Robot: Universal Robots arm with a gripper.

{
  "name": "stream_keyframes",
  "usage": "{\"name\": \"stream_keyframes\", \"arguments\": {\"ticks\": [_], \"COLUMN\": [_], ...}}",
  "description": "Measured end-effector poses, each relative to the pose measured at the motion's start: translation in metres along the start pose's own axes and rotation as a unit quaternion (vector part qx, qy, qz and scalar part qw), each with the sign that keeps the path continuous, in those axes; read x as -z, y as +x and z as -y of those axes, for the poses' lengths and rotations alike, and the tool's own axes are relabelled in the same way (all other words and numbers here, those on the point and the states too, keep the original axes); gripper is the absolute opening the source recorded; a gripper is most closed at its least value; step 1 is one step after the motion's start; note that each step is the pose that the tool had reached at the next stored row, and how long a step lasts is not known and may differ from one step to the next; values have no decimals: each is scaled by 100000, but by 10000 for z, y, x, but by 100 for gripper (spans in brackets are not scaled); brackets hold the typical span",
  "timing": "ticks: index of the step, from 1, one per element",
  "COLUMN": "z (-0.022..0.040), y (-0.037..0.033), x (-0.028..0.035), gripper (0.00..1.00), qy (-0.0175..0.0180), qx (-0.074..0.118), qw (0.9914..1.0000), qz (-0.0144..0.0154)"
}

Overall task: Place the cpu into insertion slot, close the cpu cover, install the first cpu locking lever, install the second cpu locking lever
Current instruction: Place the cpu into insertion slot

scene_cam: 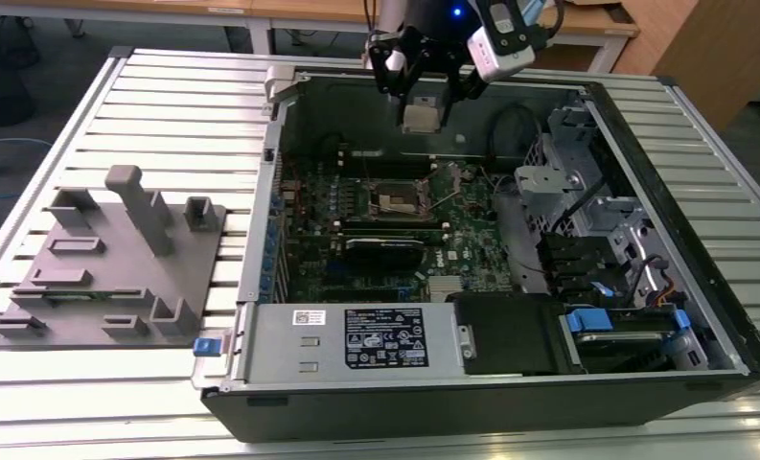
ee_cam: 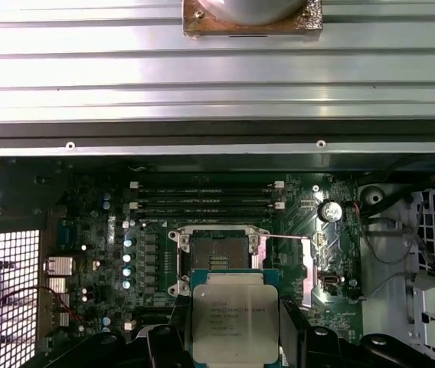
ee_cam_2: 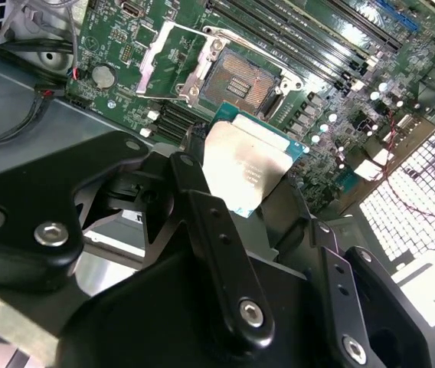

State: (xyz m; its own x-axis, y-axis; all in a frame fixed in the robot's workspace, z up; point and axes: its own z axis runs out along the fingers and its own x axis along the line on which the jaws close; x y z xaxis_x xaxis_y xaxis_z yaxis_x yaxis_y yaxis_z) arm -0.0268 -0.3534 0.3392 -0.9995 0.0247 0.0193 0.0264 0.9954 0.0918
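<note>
My gripper [scene_cam: 421, 110] hangs over the open computer case, shut on the cpu [scene_cam: 421, 118], a flat square chip with a dull silver top. In both wrist views the cpu [ee_cam_2: 246, 170] [ee_cam: 235, 320] sits between the black fingers [ee_cam_2: 196, 195], held by two opposite edges. The insertion slot [scene_cam: 399, 200] lies on the green motherboard, well below the chip. Its gold-brown contact field [ee_cam_2: 245, 81] [ee_cam: 219, 257] is uncovered. The cpu cover [ee_cam_2: 164, 60], a silver frame with a square window, is swung open beside the slot.
A grey fixture block [scene_cam: 111, 259] stands on the slatted table [scene_cam: 162, 105] at the exterior view's left. Inside the case are a power supply [scene_cam: 354, 335], drive cages [scene_cam: 585, 192], cables and black memory slots [ee_cam: 206, 201]. The case wall [ee_cam: 217, 130] rims the board.
</note>
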Motion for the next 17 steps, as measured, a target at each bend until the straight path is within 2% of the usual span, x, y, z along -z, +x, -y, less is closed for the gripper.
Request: {"name": "stream_keyframes", "arguments": {"ticks": [17], "z": [7], "y": [-1], "x": [-75], "gripper": [54], "qy": [-8], "qx": [-1], "qw": [100000], "qz": [0]}}
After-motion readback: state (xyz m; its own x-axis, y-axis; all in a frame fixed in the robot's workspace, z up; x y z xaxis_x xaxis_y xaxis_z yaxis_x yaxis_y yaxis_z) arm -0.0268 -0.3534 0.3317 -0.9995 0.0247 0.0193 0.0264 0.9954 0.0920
